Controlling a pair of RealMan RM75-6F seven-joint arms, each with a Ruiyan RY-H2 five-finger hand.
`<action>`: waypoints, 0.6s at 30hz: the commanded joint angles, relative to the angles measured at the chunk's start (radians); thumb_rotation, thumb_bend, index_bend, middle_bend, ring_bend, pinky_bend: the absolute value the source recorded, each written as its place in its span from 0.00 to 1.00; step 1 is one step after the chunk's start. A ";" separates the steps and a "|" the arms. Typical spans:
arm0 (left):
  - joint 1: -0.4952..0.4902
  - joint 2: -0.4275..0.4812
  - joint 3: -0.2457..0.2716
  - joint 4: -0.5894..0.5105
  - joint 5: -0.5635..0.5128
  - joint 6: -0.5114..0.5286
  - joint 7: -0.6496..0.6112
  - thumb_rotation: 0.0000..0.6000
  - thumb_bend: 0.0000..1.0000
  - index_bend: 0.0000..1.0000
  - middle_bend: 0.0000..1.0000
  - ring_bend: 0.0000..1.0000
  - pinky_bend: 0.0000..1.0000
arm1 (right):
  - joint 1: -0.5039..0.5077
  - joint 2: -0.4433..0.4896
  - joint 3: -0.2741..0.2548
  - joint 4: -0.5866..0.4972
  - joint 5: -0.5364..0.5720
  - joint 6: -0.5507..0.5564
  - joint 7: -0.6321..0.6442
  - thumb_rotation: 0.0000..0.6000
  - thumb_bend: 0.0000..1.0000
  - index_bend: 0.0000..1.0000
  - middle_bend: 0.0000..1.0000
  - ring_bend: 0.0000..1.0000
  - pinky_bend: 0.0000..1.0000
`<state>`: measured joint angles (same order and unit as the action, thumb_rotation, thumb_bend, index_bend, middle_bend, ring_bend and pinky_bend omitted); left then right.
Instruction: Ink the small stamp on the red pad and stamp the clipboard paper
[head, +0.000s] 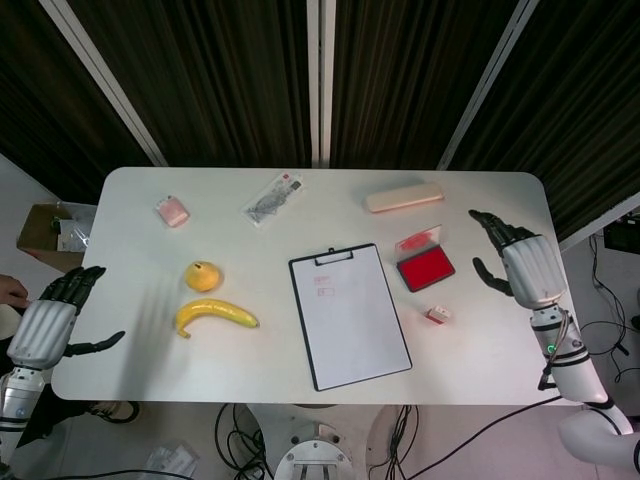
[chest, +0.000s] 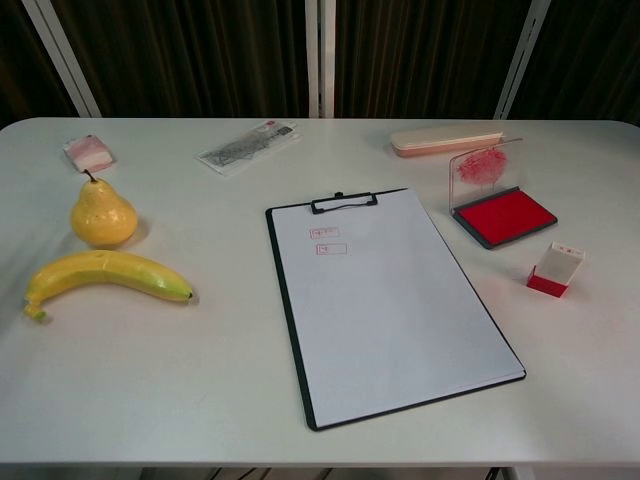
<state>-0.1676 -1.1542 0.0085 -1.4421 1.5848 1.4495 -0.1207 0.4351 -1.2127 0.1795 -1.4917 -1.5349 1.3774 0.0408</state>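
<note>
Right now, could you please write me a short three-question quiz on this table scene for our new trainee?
1. True or false: the right hand holds the small stamp.
2. Which is nearest the red pad? A) banana B) small stamp C) pear
3. Fill in: the stamped marks on the clipboard paper sit near its ____ end.

Key
1. False: the stamp stands alone on the table, and the hand's fingers are spread, apart from it.
2. B
3. Clip end, at upper left.
</note>
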 joint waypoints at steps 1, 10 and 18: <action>0.001 0.001 -0.002 -0.001 -0.002 0.001 0.000 0.36 0.10 0.08 0.09 0.09 0.18 | 0.017 0.150 0.041 -0.073 0.143 -0.160 -0.122 1.00 0.27 0.00 0.00 0.00 0.00; 0.003 0.001 -0.005 0.002 -0.008 0.001 -0.006 0.36 0.11 0.08 0.09 0.09 0.18 | -0.190 0.176 -0.091 -0.118 0.169 -0.017 -0.163 1.00 0.26 0.00 0.00 0.00 0.00; 0.000 0.025 -0.013 -0.020 -0.006 0.008 0.010 0.36 0.10 0.08 0.09 0.09 0.18 | -0.317 0.076 -0.170 -0.045 0.105 0.106 -0.121 1.00 0.26 0.00 0.00 0.00 0.00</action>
<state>-0.1677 -1.1292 -0.0043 -1.4618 1.5791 1.4573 -0.1114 0.1339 -1.1188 0.0202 -1.5533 -1.4150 1.4675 -0.0898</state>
